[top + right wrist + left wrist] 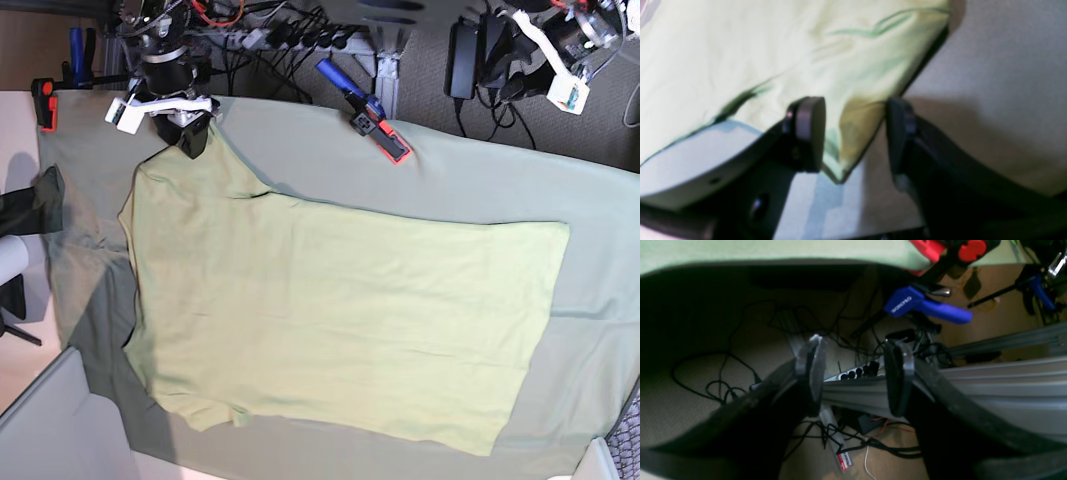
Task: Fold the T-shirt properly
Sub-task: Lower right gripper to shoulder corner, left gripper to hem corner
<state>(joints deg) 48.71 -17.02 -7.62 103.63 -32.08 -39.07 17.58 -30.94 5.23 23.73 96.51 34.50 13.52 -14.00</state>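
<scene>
Far T-shirt [330, 310] sleeve tip under the right tool [193, 140]; tag indiscernible.

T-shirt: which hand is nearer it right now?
Right. The right hand sits at the T-shirt's sleeve corner, jaws open around the fabric edge. The left hand is off the table, beyond the far edge, well away.

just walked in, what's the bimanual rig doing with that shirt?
Folding job, no fold made yet. The T-shirt lies spread flat on the table cloth. The right gripper is open at the shirt's corner by the far table edge, fabric between its fingers but not clamped. The left gripper is open, empty, and off the table, over the floor cables.
</scene>
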